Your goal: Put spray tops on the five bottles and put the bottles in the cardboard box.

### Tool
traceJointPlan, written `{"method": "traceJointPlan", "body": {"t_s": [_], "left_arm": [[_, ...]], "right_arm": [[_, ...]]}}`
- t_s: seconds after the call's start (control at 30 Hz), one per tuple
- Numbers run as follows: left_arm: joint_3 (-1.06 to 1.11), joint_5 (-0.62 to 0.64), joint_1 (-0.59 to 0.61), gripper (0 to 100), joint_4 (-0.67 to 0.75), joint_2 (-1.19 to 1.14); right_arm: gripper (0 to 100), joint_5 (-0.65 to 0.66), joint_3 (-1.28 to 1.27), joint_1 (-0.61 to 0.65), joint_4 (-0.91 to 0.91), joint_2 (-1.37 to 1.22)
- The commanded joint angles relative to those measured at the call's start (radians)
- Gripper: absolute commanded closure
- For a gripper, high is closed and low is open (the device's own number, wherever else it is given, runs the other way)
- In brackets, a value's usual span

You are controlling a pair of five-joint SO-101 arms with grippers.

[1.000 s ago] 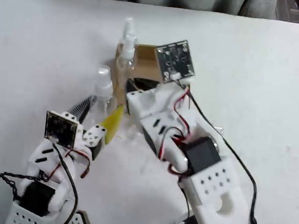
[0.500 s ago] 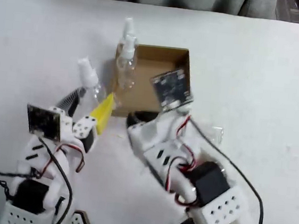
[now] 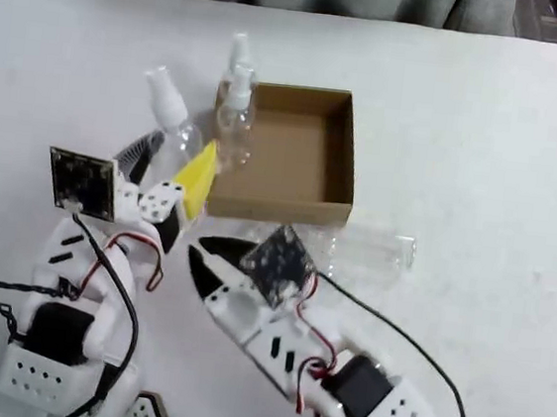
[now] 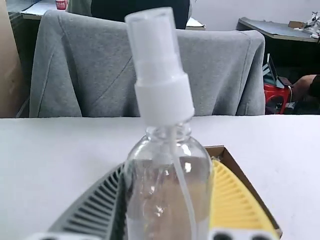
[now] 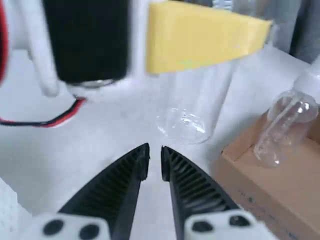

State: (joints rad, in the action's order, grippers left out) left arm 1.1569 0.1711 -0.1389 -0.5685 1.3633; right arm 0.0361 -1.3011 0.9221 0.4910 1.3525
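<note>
Evidently the left gripper (image 3: pixel 174 160) clamps a capped bottle (image 4: pixel 167 190), box (image 3: pixel 351 146) just beyond it, likely for loading, while the right gripper (image 5: pixel 153 152) rests slightly open and empty.

The left gripper (image 4: pixel 170 167) clamps a clear bottle (image 4: pixel 167 205) upright between its ribbed gray finger (image 4: pixel 95 210) and its ribbed yellow finger (image 4: pixel 235 200), one on each side of the bottle body. The bottle carries a white spray top (image 4: pixel 157 70) seated on its neck, with the thin dip tube (image 4: pixel 182 185) running down inside the glass. Just behind the yellow finger, a corner of the cardboard box (image 4: pixel 250 184) rests on the white table (image 4: pixel 60 160), and a gray fabric-covered chair back (image 4: pixel 85 70) stands beyond the table's far edge.
</note>
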Motion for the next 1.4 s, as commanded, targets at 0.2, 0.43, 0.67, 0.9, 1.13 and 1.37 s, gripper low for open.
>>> {"method": "traceJointPlan", "body": {"t_s": [0.2,0.43,0.67,0.9,1.13,1.37], "left_arm": [[-0.069,0.107,-0.087,98,0.058,-0.061],[-0.069,0.071,-0.133,98,0.031,0.015],[-0.072,-0.009,-0.142,98,-0.041,0.108],[-0.069,-0.018,-0.139,98,-0.049,0.122],[-0.069,-0.018,-0.140,98,-0.071,0.128],[-0.098,-0.017,-0.140,98,-0.147,0.130]], "right_arm": [[98.3,0.011,-0.137,0.025,-0.358,0.053],[98.3,0.011,-0.163,-0.001,-0.406,0.051],[98.3,0.009,-0.180,-0.077,-0.407,0.051],[98.3,0.009,-0.206,-0.085,-0.407,0.053],[98.3,0.009,-0.206,-0.111,-0.407,0.053],[98.3,0.009,-0.201,-0.116,-0.484,-0.001]]}}
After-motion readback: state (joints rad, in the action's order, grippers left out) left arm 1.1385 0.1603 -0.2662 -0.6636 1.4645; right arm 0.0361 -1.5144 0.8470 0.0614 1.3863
